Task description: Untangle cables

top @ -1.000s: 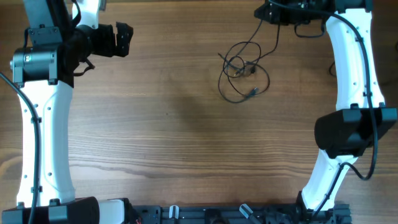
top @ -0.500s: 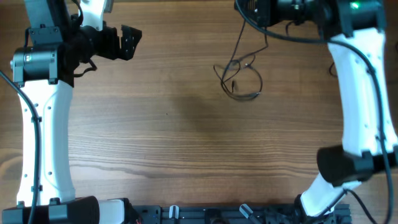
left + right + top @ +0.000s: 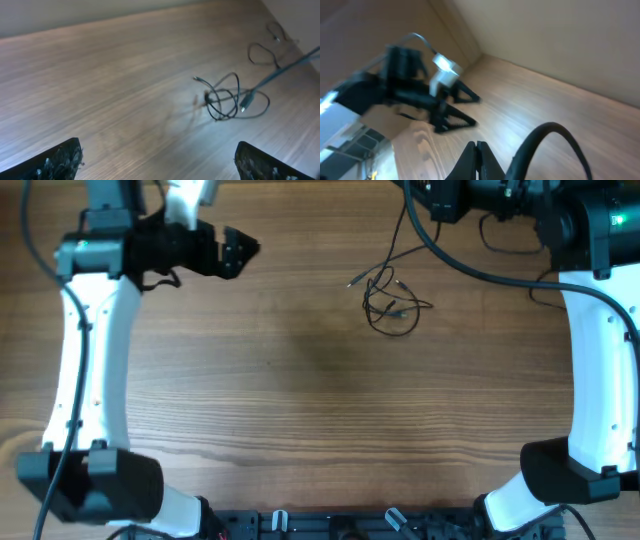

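Observation:
The cables (image 3: 393, 304) are a small tangle of thin black cords on the wooden table (image 3: 300, 400), far right of centre. Two strands rise from the tangle to my right gripper (image 3: 415, 192) at the far edge. In the right wrist view that gripper (image 3: 477, 150) has its jaws pressed together, and no cord shows between them. My left gripper (image 3: 240, 252) is open and empty, well to the left of the tangle. In the left wrist view (image 3: 160, 165) it faces the tangle (image 3: 230, 97) and the blurred raised strands (image 3: 285, 70).
Thicker black wires (image 3: 500, 235) hang from the right arm near the far right corner. A thick black wire (image 3: 555, 140) curves beside the right jaws. The left arm (image 3: 420, 95) shows in the right wrist view. A dark rack (image 3: 330, 525) lines the table's near edge.
My right gripper has moved left along the far edge, and one strand now rises more steeply. The tangle has drawn tighter. My left arm has swung right, toward the cables.

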